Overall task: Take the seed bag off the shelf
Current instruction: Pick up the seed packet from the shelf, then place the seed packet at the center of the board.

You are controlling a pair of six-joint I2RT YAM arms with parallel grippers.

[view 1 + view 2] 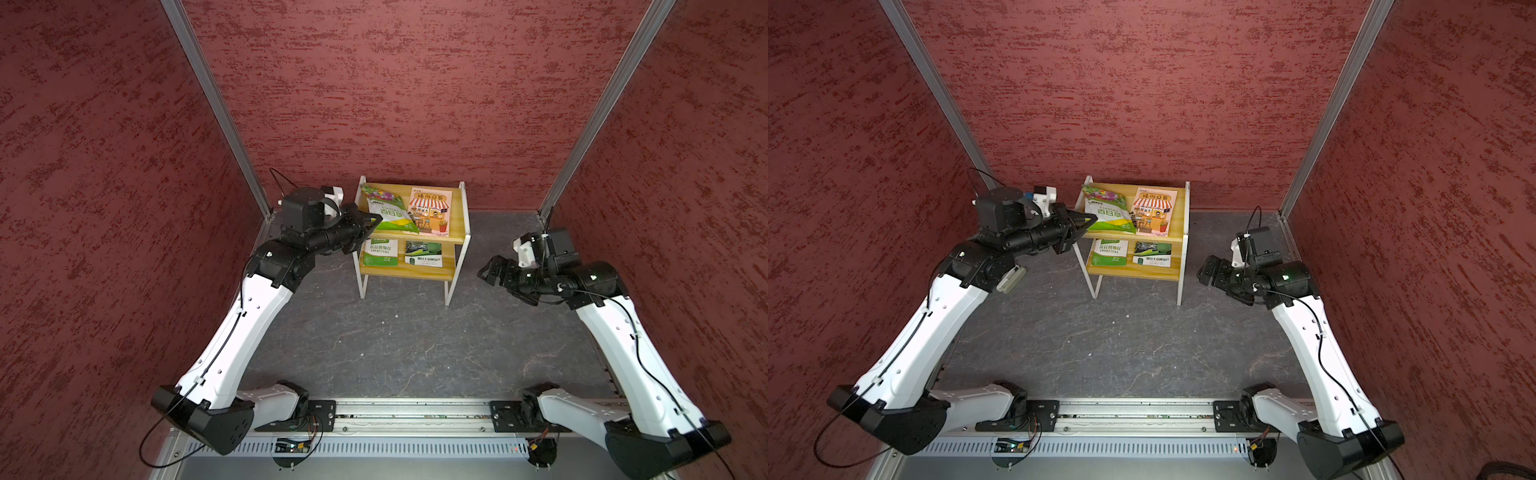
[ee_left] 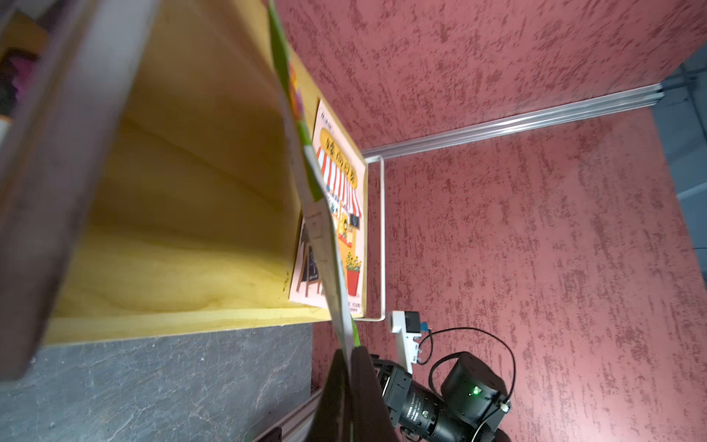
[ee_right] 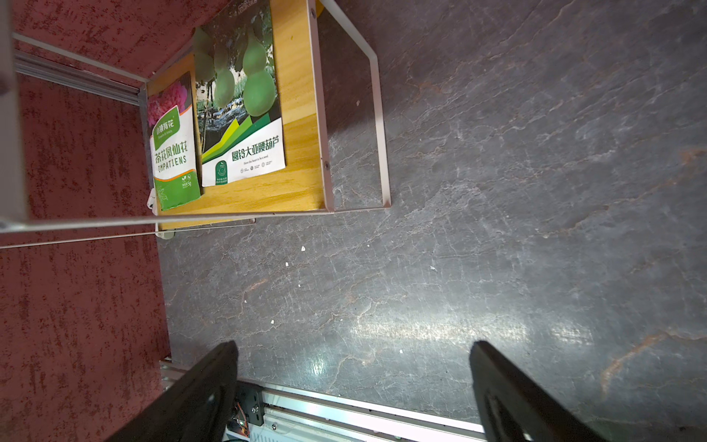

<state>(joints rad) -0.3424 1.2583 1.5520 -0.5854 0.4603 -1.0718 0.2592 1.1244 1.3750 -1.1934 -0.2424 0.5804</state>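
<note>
Left wrist: seed bag between fingers

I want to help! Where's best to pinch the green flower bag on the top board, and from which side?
Pinch the bag by its corner nearest the left arm, coming from that side. It is flat and floppy, so only an edge fits between jaws, and that corner pokes past the shelf. The left gripper is shut on it there.

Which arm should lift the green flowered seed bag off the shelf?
Left: the left gripper is shut on the green flowered seed bag; the right gripper hangs open, clear of the white-framed wooden shelf.
</note>
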